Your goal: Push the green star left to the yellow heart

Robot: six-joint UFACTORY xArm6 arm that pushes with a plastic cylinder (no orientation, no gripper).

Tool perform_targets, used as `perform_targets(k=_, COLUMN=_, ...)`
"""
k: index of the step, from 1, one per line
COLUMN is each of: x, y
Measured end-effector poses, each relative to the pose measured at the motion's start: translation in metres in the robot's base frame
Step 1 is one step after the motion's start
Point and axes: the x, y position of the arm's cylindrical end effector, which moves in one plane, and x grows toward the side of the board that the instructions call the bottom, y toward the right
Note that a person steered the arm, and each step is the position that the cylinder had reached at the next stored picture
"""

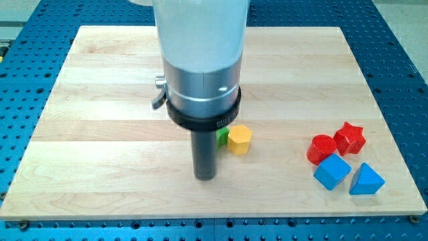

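The board [100, 100] fills most of the frame, pale wood on a blue perforated table [401, 67]. The arm's white and grey body [200, 60] comes down from the top centre and hides the middle of the board.

My tip [204, 177] is moving low in the centre; it is a bare rod with no jaws, so nothing can be grasped or released.

At lower right, well apart from the tip, sit a red cylinder [322, 148], a red star [350, 138], a blue cube [332, 171] and a blue wedge [366, 179].

A yellow block [239, 140], which looks hexagonal rather than heart-shaped, stands just right of the rod. A green block [222, 136] shows as a sliver between rod and yellow block, touching the yellow one; its shape cannot be made out.

The green block lies just above and right of the tip. I judge that pushing it leftward calls for the tip to come round to its right side, where the yellow block is now.
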Motion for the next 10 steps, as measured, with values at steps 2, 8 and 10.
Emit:
perform_targets(k=2, x=-0.087, y=0.025)
perform_targets(k=8, x=-0.101, y=0.003)
perform_targets(k=10, x=-0.126, y=-0.042)
